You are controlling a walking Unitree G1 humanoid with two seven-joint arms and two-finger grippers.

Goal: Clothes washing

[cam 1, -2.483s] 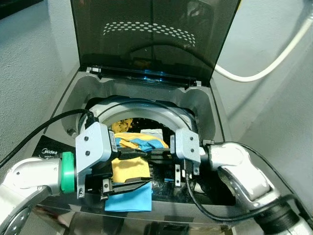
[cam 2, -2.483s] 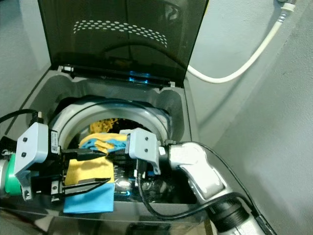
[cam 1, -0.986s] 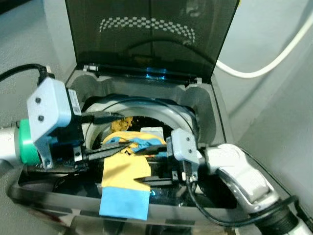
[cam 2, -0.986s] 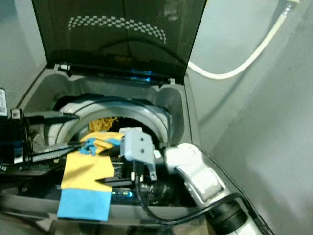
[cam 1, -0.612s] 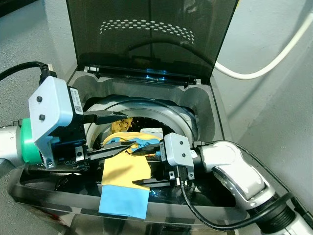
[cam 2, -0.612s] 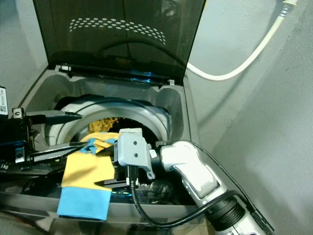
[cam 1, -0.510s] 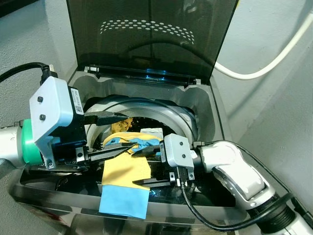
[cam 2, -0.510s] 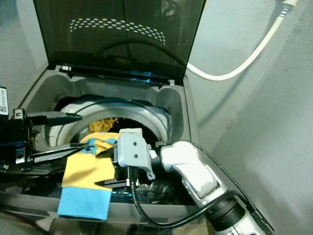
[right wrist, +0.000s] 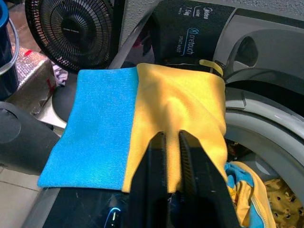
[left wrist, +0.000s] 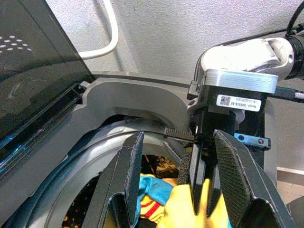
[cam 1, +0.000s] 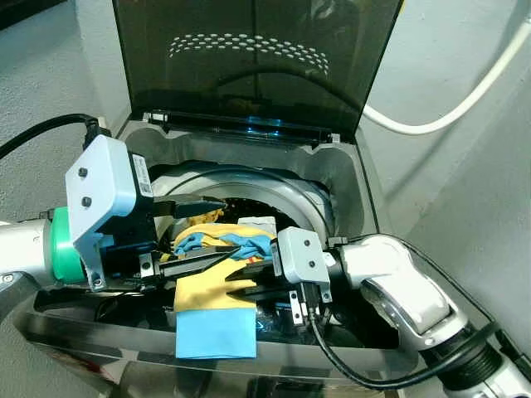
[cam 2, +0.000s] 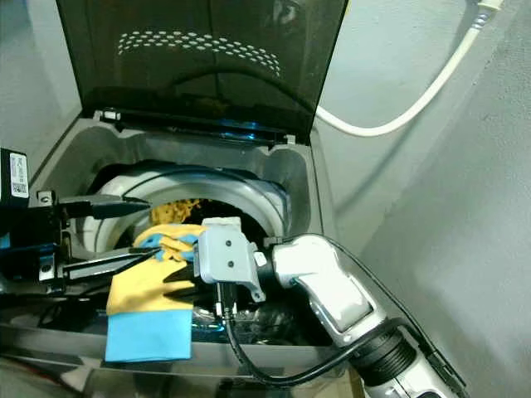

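Yellow-and-blue cloth [cam 1: 214,308], soft and limp, drapes over the washer [cam 1: 348,178] rim; my right gripper [right wrist: 169,142] pinches its yellow part, left gripper [left wrist: 183,183] spread wide.

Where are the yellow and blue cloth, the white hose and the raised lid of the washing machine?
yellow and blue cloth [cam 1: 214,311], left eye view, on its yellow part.
white hose [cam 1: 431,124], left eye view, mid-curve.
lid [cam 2: 199,50], right eye view, dark panel's middle.
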